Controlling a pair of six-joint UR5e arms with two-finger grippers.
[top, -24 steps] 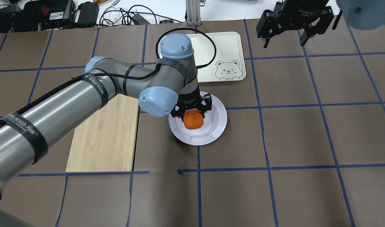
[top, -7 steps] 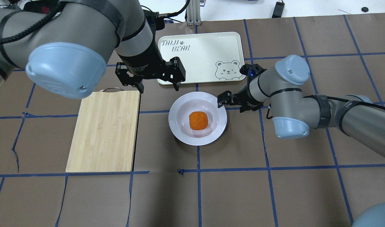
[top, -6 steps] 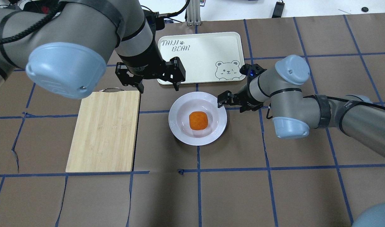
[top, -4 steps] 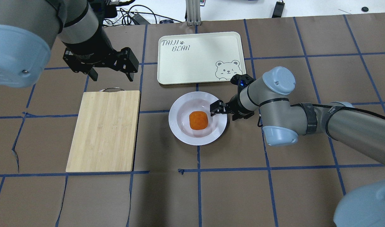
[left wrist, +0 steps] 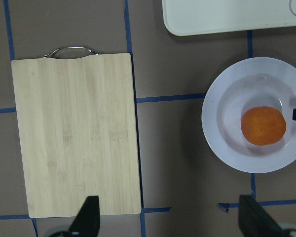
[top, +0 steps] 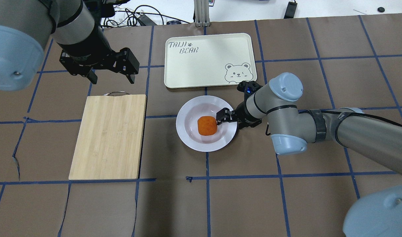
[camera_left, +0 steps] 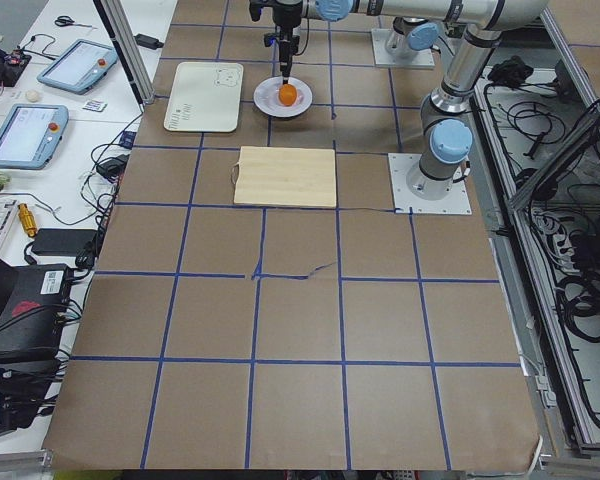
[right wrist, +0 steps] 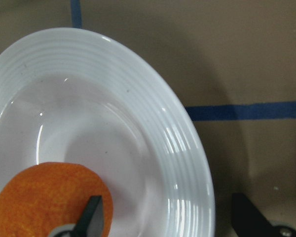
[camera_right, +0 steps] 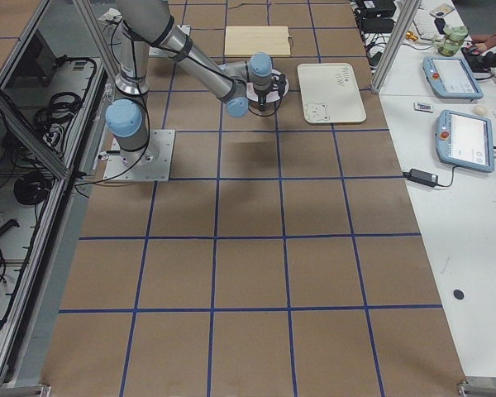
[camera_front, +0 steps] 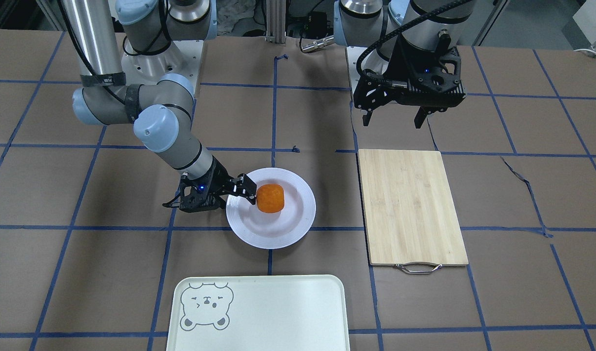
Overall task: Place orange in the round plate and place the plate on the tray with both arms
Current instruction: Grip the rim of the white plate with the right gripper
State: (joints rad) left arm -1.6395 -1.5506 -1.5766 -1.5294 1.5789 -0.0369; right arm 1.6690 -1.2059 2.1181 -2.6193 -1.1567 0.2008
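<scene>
Brown paper crossed by blue tape covers the table. On it lie a rectangular bamboo cutting board and, apart from it, a pale cream rectangular tray with a grey bear face. The round white ridged plate sits on the paper near the tray. The left gripper hangs wide open and empty beyond the board's handle. The right gripper has its 2 fingers apart astride the plate's rim, clamping nothing. The small orange fruit rests in the plate's well.

One orange, plate, tray, board, seemingly
</scene>
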